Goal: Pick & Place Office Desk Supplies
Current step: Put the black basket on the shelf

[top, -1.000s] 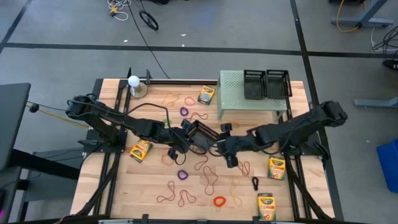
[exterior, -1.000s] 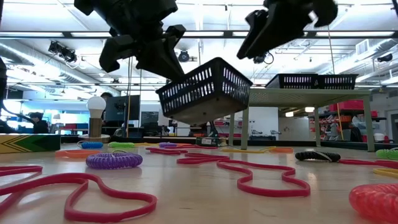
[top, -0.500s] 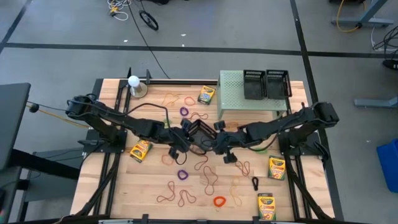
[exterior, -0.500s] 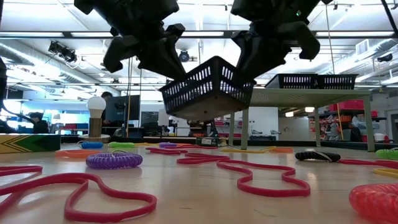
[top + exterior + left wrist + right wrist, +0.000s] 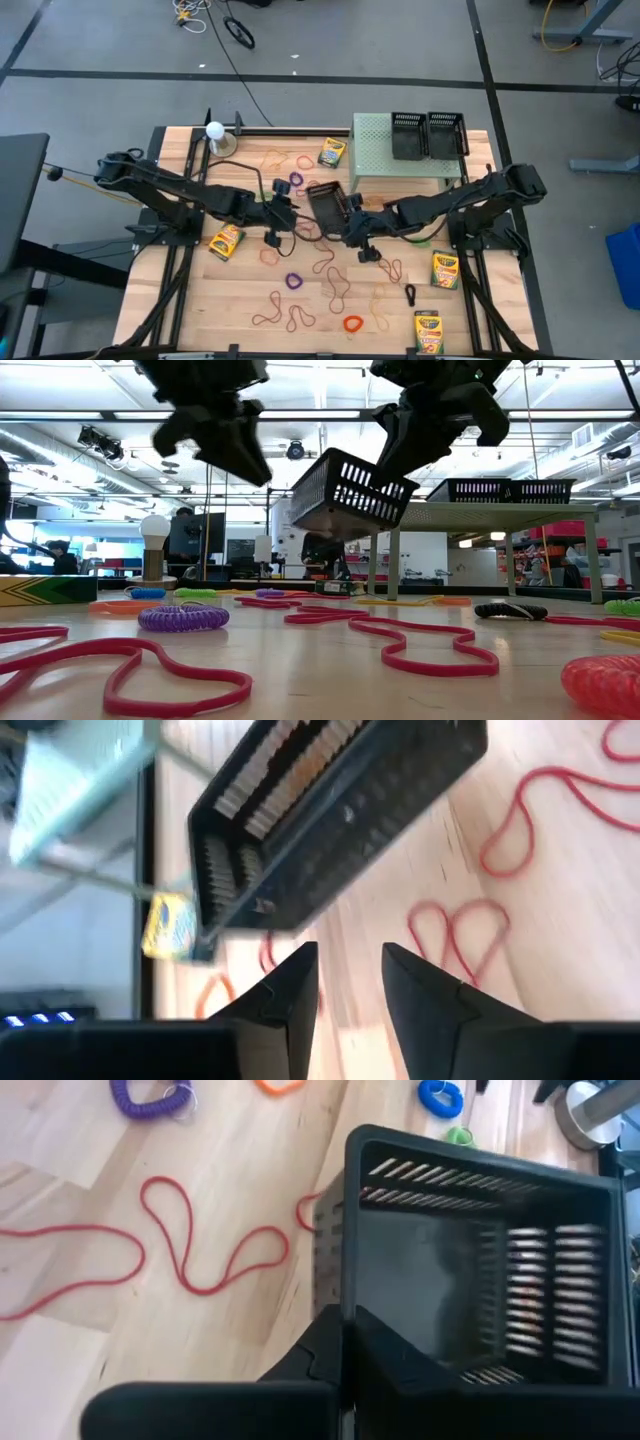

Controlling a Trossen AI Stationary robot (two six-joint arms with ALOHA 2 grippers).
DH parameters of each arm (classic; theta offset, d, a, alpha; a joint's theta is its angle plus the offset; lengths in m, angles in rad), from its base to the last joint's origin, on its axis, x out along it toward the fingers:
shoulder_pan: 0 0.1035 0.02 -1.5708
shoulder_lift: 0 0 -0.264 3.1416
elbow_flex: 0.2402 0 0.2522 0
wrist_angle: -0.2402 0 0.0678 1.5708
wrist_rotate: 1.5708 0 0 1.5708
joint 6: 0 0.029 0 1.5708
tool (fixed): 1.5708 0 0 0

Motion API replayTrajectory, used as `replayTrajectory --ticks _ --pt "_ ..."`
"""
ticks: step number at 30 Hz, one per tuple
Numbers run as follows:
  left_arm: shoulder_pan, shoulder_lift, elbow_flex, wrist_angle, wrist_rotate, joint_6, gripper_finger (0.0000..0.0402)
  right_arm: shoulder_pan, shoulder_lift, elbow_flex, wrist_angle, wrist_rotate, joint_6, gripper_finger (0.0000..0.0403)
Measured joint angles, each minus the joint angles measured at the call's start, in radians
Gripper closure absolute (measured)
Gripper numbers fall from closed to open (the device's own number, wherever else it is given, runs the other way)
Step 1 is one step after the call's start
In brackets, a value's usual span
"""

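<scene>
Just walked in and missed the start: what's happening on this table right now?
The right gripper holds a black mesh basket by its rim, tilted in the air above the middle of the wooden table. The left gripper is beside it, open and holding nothing. Rubber bands, coil rings and crayon boxes lie scattered on the table, not yet collected.

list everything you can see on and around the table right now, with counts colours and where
black mesh basket: one, held tilted above mid-table
black mesh bins: two, on the stand
stand: one, pale green, far right part of table
crayon boxes: four, yellow and green; one by the stand, one near left edge, two at right edge
rubber bands: many, red, tan and orange, scattered
coil rings: several, purple, orange, blue, green, scattered
white ball on base: one, far left corner
table: one, light wood
left gripper: open, just left of the basket
right gripper: shut on the basket's wall
</scene>
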Motion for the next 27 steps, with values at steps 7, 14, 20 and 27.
replayTrajectory --ticks 7,14,20,27 --pt "0.004 -0.094 -0.080 0.052 0.022 -0.098 0.0277 0.004 0.000 0.000 0.020 -0.002 0.005 0.0393" --pt "0.046 -0.245 -0.327 0.387 0.016 -0.181 0.0277 0.027 -0.030 0.057 0.009 0.008 0.041 0.0387" --pt "0.080 -0.341 -0.520 0.727 0.015 -0.228 0.0277 0.018 -0.036 0.217 -0.155 0.106 0.066 0.0392" --pt "0.104 -0.355 -0.672 1.096 0.026 -0.242 0.0277 -0.089 -0.037 0.382 -0.370 0.179 0.125 0.0390"
